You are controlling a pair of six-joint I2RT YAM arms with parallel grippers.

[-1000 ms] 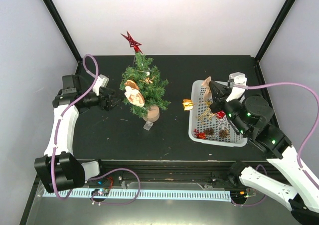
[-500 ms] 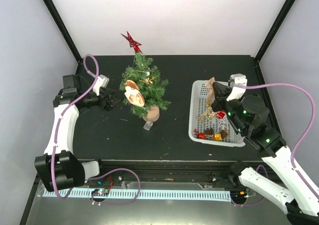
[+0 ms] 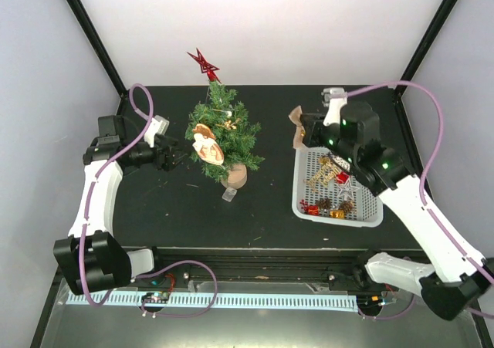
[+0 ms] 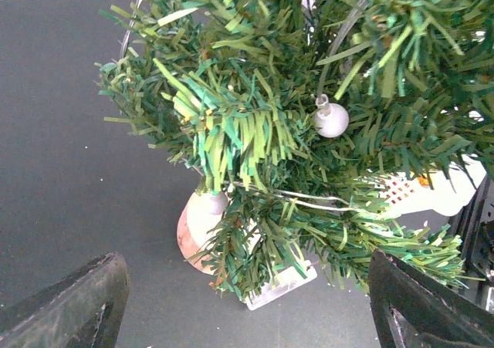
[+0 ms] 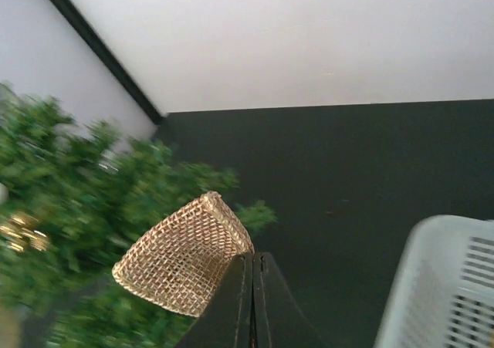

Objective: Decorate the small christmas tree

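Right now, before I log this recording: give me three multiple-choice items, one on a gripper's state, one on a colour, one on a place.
1. How is the left gripper?
A. open, beside the small christmas tree
B. shut on the tree
C. shut, empty
2. What colour is the woven ornament in the right gripper?
A. red
B. silver
C. straw-beige
3. Where is the red star?
A. in the left gripper
B. atop the tree
C. in the right gripper

A: its fingers stand apart, holding nothing.
C: the right wrist view shows tan weave.
B: it caps the treetop.
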